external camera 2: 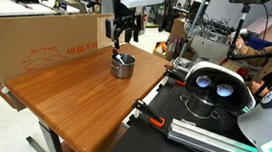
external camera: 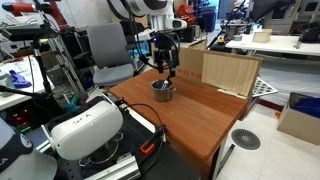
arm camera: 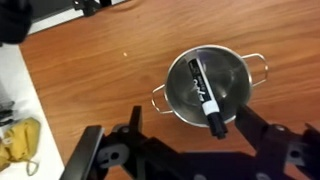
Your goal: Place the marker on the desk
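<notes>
One marker [arm camera: 205, 92]: lying inside cup [arm camera: 233, 85].
Cup: upright on desk [arm camera: 90, 70].
Claw [external camera 2: 125, 45]: open, empty, above cup.

The marker [arm camera: 204, 92] is laid slantwise inside the small two-handled metal pot [arm camera: 232, 80], which is set on the desk [arm camera: 90, 70]. The gripper [external camera: 164, 68] is positioned directly above the pot. A cardboard box [external camera: 228, 72] is seen at the desk's far side, near the pot.
</notes>
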